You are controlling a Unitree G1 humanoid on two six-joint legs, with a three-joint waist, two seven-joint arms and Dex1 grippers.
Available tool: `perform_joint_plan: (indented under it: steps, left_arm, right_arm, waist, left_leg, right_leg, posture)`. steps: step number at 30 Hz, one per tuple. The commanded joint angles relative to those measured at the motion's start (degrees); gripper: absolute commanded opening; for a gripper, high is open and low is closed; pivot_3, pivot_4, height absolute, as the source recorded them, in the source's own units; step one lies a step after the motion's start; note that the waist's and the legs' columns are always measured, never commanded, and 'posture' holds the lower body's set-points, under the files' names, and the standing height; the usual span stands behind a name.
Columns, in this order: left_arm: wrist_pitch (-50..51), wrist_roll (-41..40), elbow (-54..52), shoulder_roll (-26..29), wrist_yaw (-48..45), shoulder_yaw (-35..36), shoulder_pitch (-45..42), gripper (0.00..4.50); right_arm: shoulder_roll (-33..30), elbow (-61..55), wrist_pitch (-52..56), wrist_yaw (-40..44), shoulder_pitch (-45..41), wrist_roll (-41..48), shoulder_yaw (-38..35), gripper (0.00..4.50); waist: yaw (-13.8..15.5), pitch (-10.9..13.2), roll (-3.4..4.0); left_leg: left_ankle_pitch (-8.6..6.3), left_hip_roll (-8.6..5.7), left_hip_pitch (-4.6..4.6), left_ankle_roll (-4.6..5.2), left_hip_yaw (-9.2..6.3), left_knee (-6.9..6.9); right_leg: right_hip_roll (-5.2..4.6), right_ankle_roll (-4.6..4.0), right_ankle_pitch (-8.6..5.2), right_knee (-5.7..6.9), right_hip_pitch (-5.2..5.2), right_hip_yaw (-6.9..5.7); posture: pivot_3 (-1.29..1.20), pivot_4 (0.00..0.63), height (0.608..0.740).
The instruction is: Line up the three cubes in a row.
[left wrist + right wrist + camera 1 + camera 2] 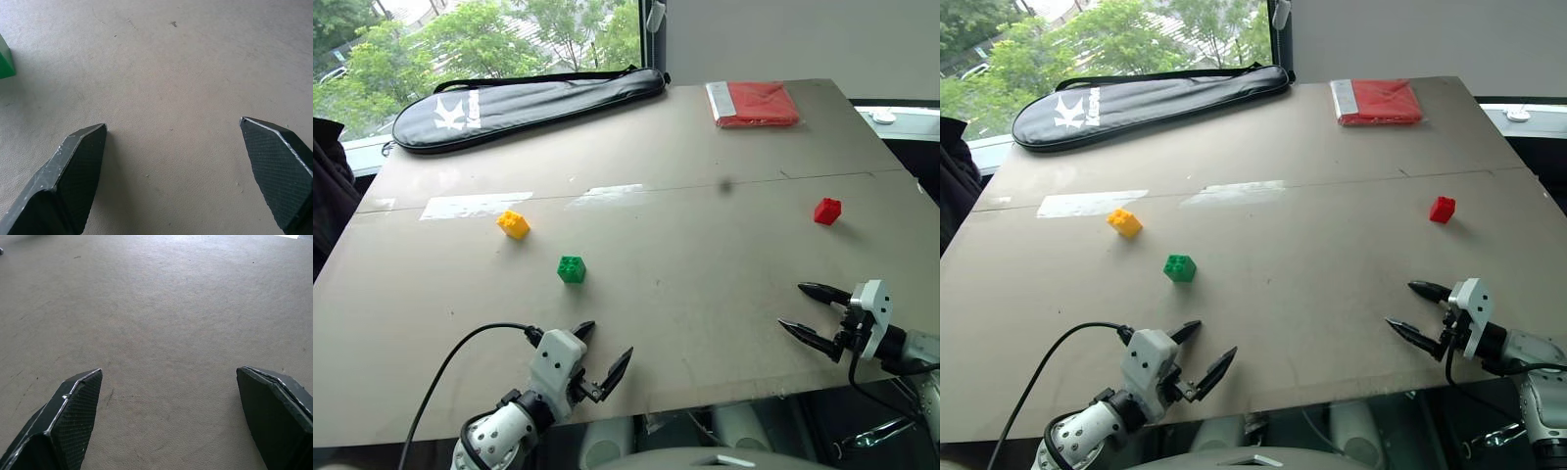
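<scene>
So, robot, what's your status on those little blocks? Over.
Left gripper and right gripper: jaws open, empty, low over table. Yellow cube, green cube close together; red cube far right. Nothing between them.

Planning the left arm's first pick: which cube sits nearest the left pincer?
The green cube, just ahead of the open left pincer. The yellow cube lies farther back; the red cube is far across on the right.

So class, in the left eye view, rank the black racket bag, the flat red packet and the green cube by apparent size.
1. black racket bag
2. flat red packet
3. green cube, though it lies nearer the camera.
</scene>
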Motion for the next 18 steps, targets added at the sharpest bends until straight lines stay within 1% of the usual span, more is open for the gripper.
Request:
perform_joint_plan:
  steps: [1, 9, 18]
  left_arm:
    - [-0.3, -0.5, 0.7, 0.5, -0.6, 0.4, -0.8, 4.45]
    - [-0.4, -1.2, 2.4, 0.5, -1.5, 0.6, -2.2, 4.45]
    - [0.0, -2.2, 1.9, 1.7, -2.6, 1.0, -1.4, 4.45]
  right_arm:
    - [0.6, -0.8, -1.4, -0.6, 0.1, -0.1, -0.5, 4.5]
    - [1.2, 2.1, -3.5, 0.0, -0.1, -0.8, -0.8, 4.5]
    - [1.2, 2.0, -4.3, 0.1, 1.5, -0.7, -1.1, 4.5]
  waist:
    - [0.0, 0.0, 0.0]
    - [0.1, 0.0, 0.02]
    - [0.1, 0.0, 0.01]
  left_leg:
    - [0.0, 0.0, 0.0, 0.0, 0.0, 0.0]
    - [0.0, 0.0, 0.02, 0.0, 0.02, 0.01]
    - [0.0, 0.0, 0.02, 0.0, 0.01, 0.01]
  right_leg:
    - [0.0, 0.0, 0.0, 0.0, 0.0, 0.0]
    - [0.0, 0.0, 0.0, 0.03, 0.01, 0.02]
    - [0.0, 0.0, 0.0, 0.03, 0.02, 0.01]
  posture:
    - [0.0, 0.15, 0.707]
    - [0.0, 0.15, 0.707]
    - [0.0, 0.15, 0.707]
